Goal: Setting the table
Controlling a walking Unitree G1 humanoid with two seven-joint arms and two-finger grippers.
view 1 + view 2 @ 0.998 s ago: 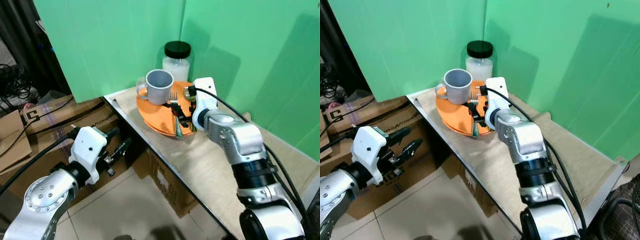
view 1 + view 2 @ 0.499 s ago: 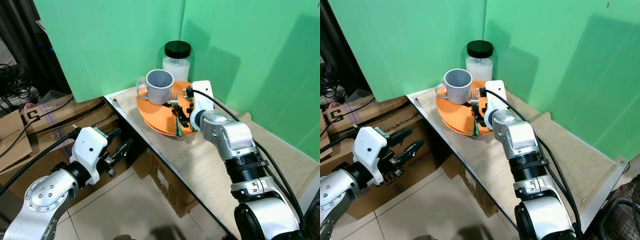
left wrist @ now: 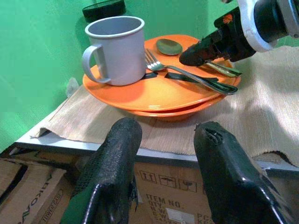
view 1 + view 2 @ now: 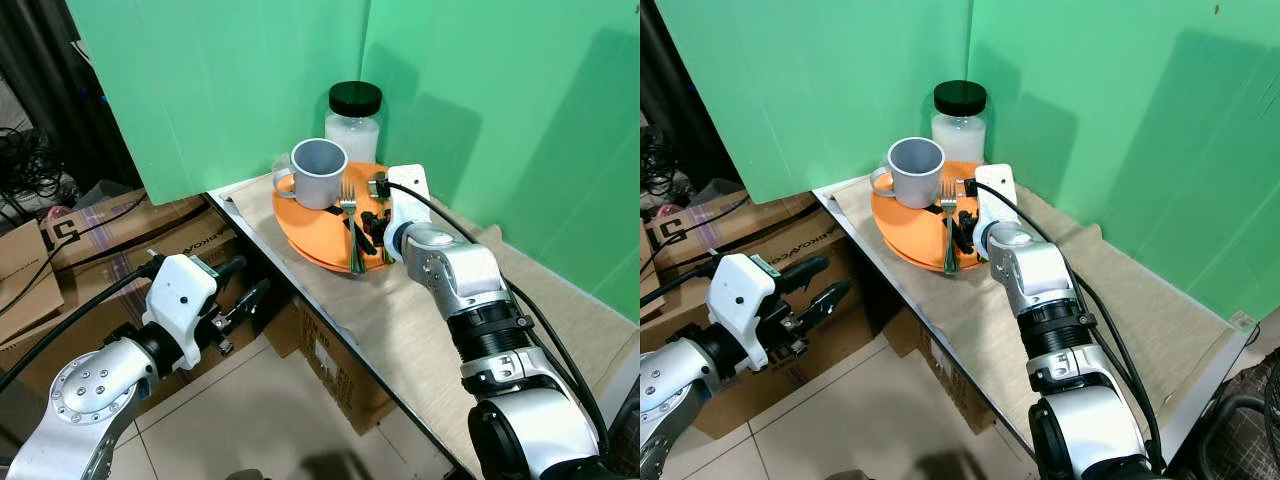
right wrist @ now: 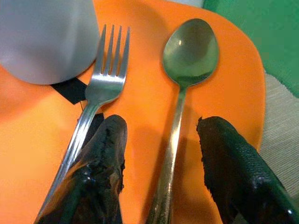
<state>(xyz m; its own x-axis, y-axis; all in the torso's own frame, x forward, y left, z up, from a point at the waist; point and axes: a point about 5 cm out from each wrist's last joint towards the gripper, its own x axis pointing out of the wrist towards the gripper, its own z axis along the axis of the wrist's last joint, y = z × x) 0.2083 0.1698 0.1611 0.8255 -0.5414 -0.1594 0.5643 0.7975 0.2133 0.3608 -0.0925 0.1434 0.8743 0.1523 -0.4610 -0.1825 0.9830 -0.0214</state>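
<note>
With the right gripper (image 5: 161, 179) spread and empty astride the spoon (image 5: 184, 88) handle on the orange plate (image 5: 140, 116), fork (image 5: 100, 93) just outside one finger, a sound pinch should close squarely on the handle alone.

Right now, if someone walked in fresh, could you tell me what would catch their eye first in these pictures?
The bright orange plate at the table's far corner stands out against the green backdrop, carrying a grey mug, a fork and a spoon. The right gripper hangs open just over the plate, its fingers straddling the spoon's handle. Behind the plate stands a black-lidded jar, while the left gripper waits open off the table edge.
</note>
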